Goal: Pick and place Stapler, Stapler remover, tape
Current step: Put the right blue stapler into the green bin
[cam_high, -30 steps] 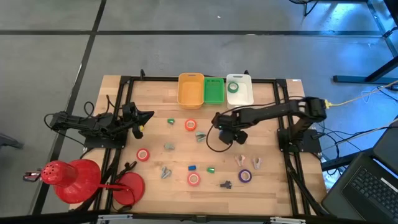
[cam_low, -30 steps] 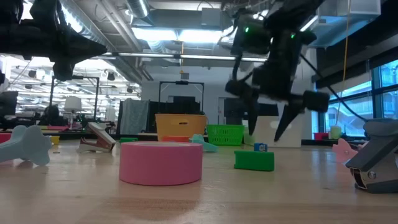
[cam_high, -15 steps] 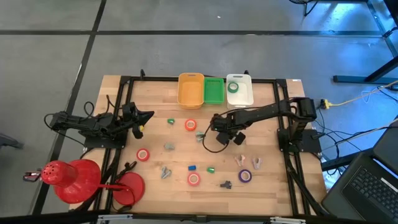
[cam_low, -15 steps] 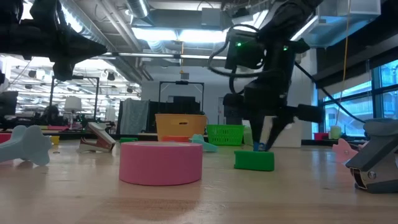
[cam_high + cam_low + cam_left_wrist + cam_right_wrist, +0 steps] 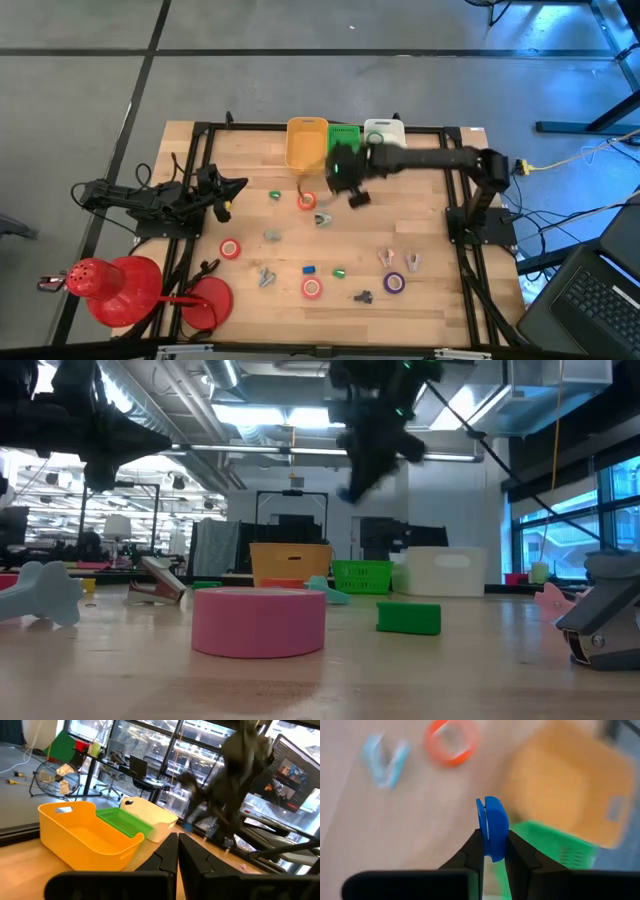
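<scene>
Left gripper [image 5: 176, 851] parked at table's left edge, fingers together, empty. Right gripper [image 5: 491, 851], low over mid-table a second ago, is now raised near the yellow bin [image 5: 306, 145], clamping a small blue item [image 5: 492, 827]; drop-off appears next

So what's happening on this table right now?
The right gripper has its fingers closed on a small blue stapler and holds it in the air near the yellow bin and green bin. The left gripper waits shut at the table's left side. Rolls of tape and other small items lie on the table.
</scene>
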Robot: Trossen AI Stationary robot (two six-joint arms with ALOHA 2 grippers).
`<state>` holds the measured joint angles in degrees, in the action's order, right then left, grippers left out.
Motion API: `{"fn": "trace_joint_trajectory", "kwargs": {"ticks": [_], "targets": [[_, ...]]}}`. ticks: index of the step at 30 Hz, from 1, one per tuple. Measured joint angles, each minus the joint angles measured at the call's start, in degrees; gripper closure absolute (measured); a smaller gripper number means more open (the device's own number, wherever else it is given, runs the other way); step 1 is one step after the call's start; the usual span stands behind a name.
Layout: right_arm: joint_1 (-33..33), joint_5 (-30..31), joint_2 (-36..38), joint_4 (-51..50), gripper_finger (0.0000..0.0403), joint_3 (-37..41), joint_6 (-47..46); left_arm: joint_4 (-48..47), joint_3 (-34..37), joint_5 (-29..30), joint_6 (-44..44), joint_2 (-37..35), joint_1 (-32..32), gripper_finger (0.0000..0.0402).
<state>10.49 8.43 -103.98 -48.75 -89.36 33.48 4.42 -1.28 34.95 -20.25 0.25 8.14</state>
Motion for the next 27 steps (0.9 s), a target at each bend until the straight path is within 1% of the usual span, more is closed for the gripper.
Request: {"fn": "trace_joint_trajectory", "kwargs": {"ticks": [5, 8, 10, 14, 17, 24, 27], "targets": [[8.81, -6.04, 0.0, -0.38, 0.0356, -11.09, -8.14, -0.01, 0.0, 0.04, -0.02, 0.0, 0.0, 0.0398], [13.63, -8.28, 0.0, -0.31, 0.0356, -15.64, -13.13, -0.02, 0.0, 0.41, 0.02, 0.0, 0.02, 0.0398], [16.41, -8.5, 0.0, -0.35, 0.0356, -17.44, -16.07, -0.07, 0.0, 0.99, 0.02, 0.0, 0.01, 0.0398], [20.84, -9.3, 0.0, -1.53, 0.0356, -19.02, -21.49, -0.08, 0.0, 1.62, 0.02, 0.0, 0.0, 0.0398], [23.01, -11.44, -0.1, -3.78, 0.0356, -19.13, -22.7, -0.08, 0.0, 1.65, 0.02, 0.0, 0.01, 0.0398], [24.71, -12.14, -2.89, -10.64, 0.0356, -19.2, -22.61, -0.12, 0.0, 1.73, 0.02, 0.0, 0.0, 0.0398], [24.71, -12.55, -4.91, -11.24, 0.0356, -19.2, -22.58, -0.13, 0.0, 2.66, 0.0, 0.0, 0.0, 0.0398]]}}
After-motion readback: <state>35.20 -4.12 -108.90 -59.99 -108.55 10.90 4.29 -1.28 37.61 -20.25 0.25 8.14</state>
